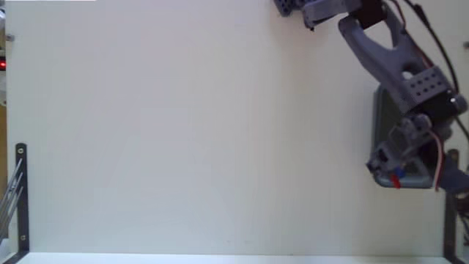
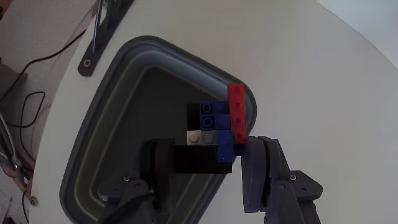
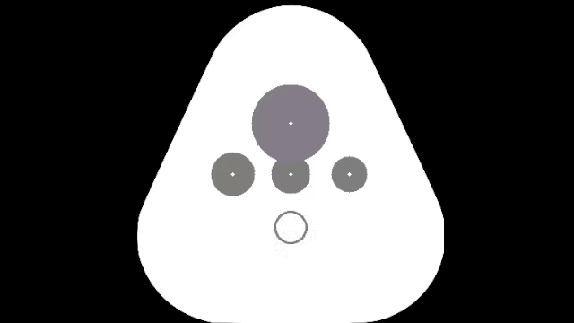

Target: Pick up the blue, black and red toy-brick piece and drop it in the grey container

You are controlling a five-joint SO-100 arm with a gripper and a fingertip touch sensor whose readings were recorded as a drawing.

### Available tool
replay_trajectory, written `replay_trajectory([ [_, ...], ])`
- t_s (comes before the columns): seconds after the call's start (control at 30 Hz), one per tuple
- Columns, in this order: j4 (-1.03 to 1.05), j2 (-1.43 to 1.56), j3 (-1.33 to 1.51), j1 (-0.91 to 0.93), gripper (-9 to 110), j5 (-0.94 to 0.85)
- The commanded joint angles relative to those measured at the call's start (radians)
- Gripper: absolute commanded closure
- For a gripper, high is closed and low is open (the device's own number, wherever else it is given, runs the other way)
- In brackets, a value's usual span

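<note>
Gripper [image 2: 205, 158] is clamped on the toy-brick piece [image 2: 219, 127], jaws pinching its black base from both sides w/ the red, blue and small white bits sticking up, so it hangs over the rim of the grey container [image 2: 118, 74]. In the fixed view the arm [image 1: 385, 51] reaches to the table's [image 1: 190, 132] right edge, gripper [image 1: 396, 172] low above the bin [image 1: 378, 110]. Prob. positioned for release; piece isn't dropped yet.

Fixed view looks straight down; wrist view nears the grey container [image 2: 118, 81].
</note>
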Motion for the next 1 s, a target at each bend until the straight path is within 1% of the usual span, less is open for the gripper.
replay_trajectory([
  [0.0, -0.017, 0.107, 0.017, -0.044, 47, 0.003],
  [0.4, -0.042, 0.153, 0.088, -0.108, 47, 0.003],
  [0.97, -0.047, 0.161, 0.101, -0.12, 47, 0.003],
])
